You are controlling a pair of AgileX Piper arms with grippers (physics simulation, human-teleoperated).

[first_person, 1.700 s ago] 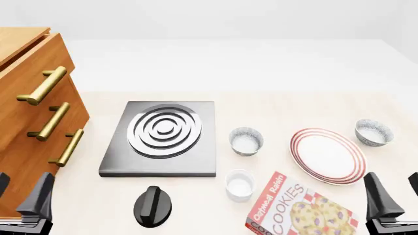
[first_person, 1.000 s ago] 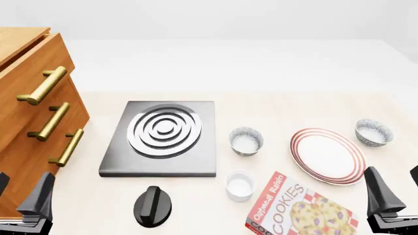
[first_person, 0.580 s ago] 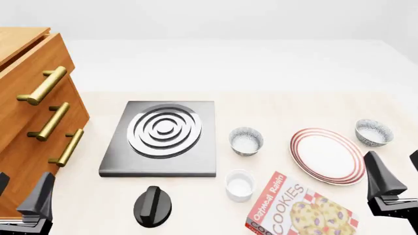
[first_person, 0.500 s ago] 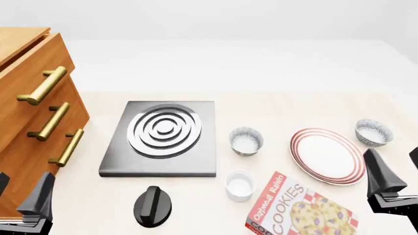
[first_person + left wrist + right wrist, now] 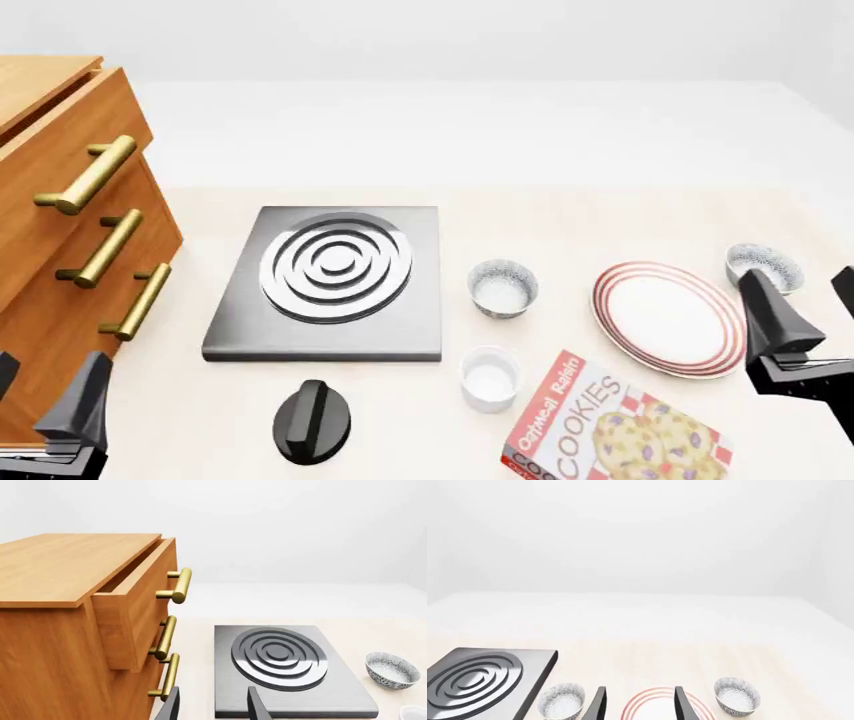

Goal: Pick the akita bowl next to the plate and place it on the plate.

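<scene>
The right gripper [image 5: 801, 305], jaws spread wide and empty, is nearer the akita bowl [image 5: 763, 266], just in front of it toward the surface's far right edge, beside the plate [image 5: 667, 318].

My right tool [image 5: 809, 318] covers the near side of the bowl [image 5: 762, 264] beyond it, and its outer finger runs off the front view's edge. Only my left tool's [image 5: 40, 410] fingertips show. The cookie box [image 5: 607, 432] beside my right tool is cut off.
</scene>
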